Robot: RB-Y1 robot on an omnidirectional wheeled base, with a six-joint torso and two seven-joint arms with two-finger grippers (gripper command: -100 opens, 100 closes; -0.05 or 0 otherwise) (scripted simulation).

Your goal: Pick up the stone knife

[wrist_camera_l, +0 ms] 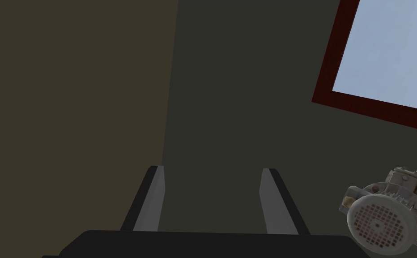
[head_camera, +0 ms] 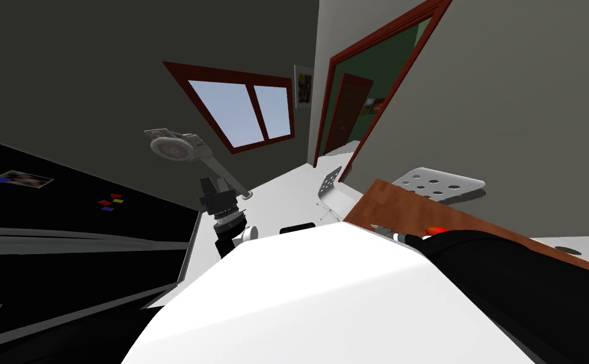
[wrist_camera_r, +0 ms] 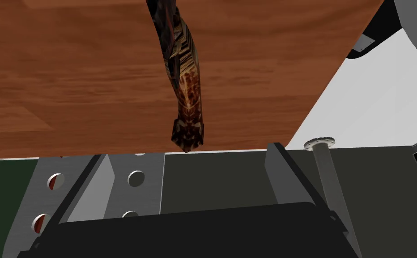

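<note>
On the head view, the wooden tabletop [head_camera: 413, 205] ran off toward three o'clock. Your right forearm [head_camera: 508, 272] reached to its near edge at about four o'clock, and the left arm [head_camera: 224, 212] stood raised near nine o'clock.

On the left wrist view, the left claw [wrist_camera_l: 212, 172] was spread wide and held nothing. A round grilled device [wrist_camera_l: 377, 217] sat at four o'clock from it.

On the right wrist view, the right claw [wrist_camera_r: 189, 154] was equally wide open and empty. The stone knife [wrist_camera_r: 185, 85] lay flat on the wood at twelve o'clock from the fingers, its mottled near end right at the table's edge.

If you drove straight in, I judged the fingertips could strike that edge. They could also nudge the knife away, and closing on the narrow end alone could let it swing or slip out.
</note>
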